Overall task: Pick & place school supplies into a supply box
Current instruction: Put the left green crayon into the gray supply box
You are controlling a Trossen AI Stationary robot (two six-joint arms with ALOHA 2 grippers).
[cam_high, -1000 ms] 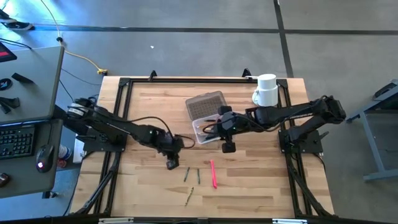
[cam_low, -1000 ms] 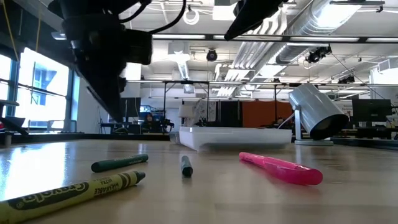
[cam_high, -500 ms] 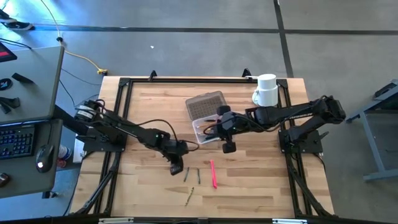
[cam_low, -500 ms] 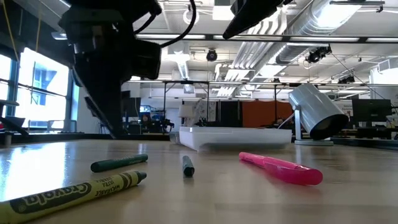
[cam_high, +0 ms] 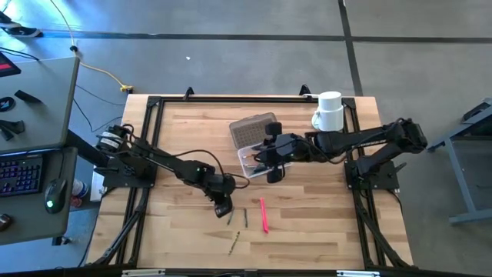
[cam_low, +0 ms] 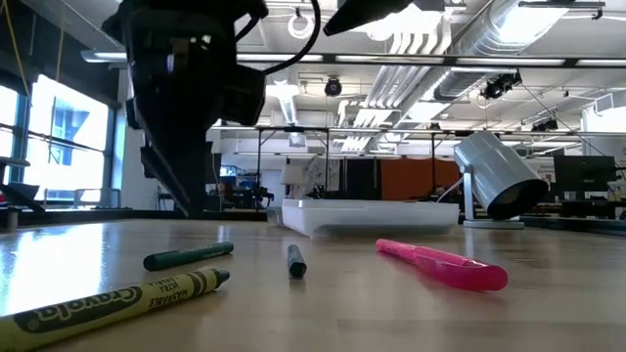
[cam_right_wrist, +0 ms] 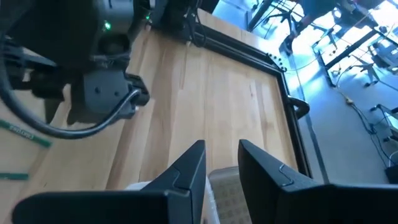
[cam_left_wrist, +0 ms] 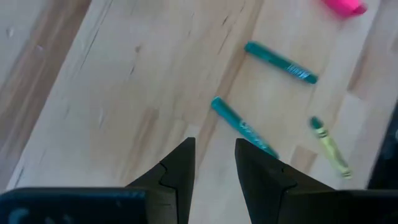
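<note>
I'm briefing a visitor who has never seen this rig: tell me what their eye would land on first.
Probably the bright pink pen lying on the bare wood near the table's front, with two green crayons beside it and a yellow-green crayon closer to the front edge. Next, the left end effector poised open by those crayons, and the right end effector empty over the supply box mid-table, near a white desk lamp.

The yellow-green crayon (cam_low: 122,299) lying nearest the low camera, in front of the supply box (cam_low: 370,215), bears the brand word "Crayola" in dark letters along its paper wrapper. Smaller print beside that word is too small to read.
</note>
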